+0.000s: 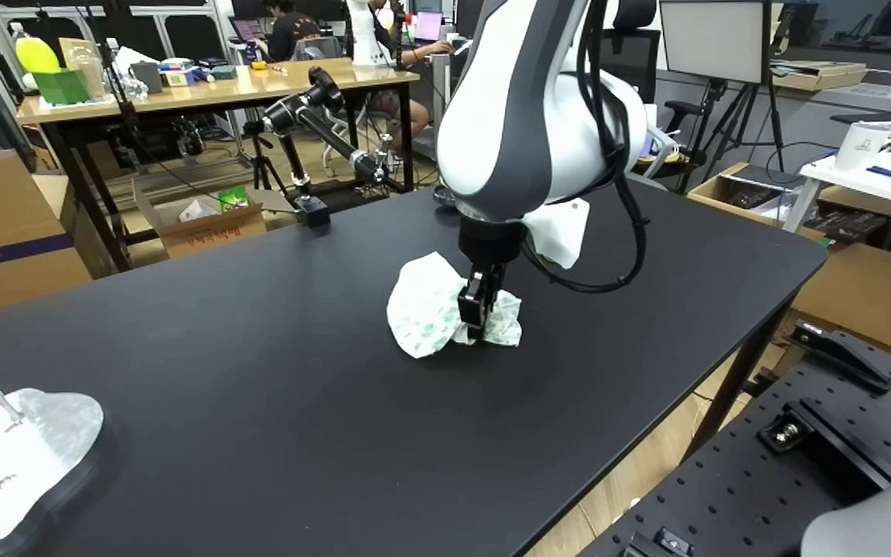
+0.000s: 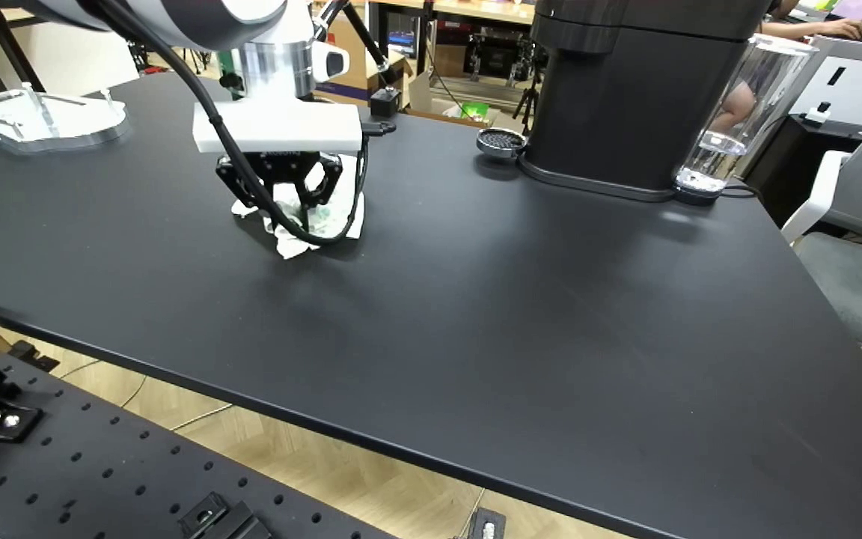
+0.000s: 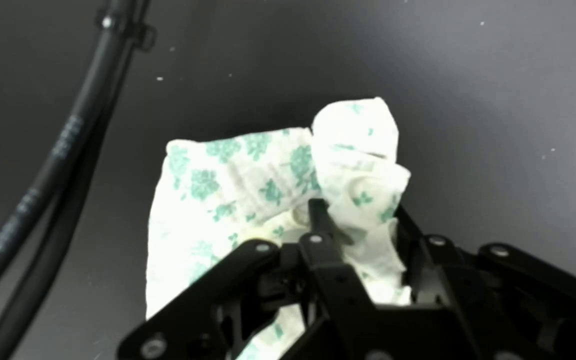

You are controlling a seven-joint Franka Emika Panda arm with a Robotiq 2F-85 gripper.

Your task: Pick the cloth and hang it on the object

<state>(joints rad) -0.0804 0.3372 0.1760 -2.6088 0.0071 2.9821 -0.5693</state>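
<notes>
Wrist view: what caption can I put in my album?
The end effector straddles crumpled green-patterned white cloth on a dark table.

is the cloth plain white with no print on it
No, the cloth is white with green leafy prints scattered over it in the wrist view.

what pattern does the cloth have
The cloth is white with scattered green floral or leafy motifs, seen best in the wrist view.

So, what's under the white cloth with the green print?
The cloth rests on a flat black tabletop, which shows around its edges. Anything else beneath the cloth is covered and can't be seen.
</notes>
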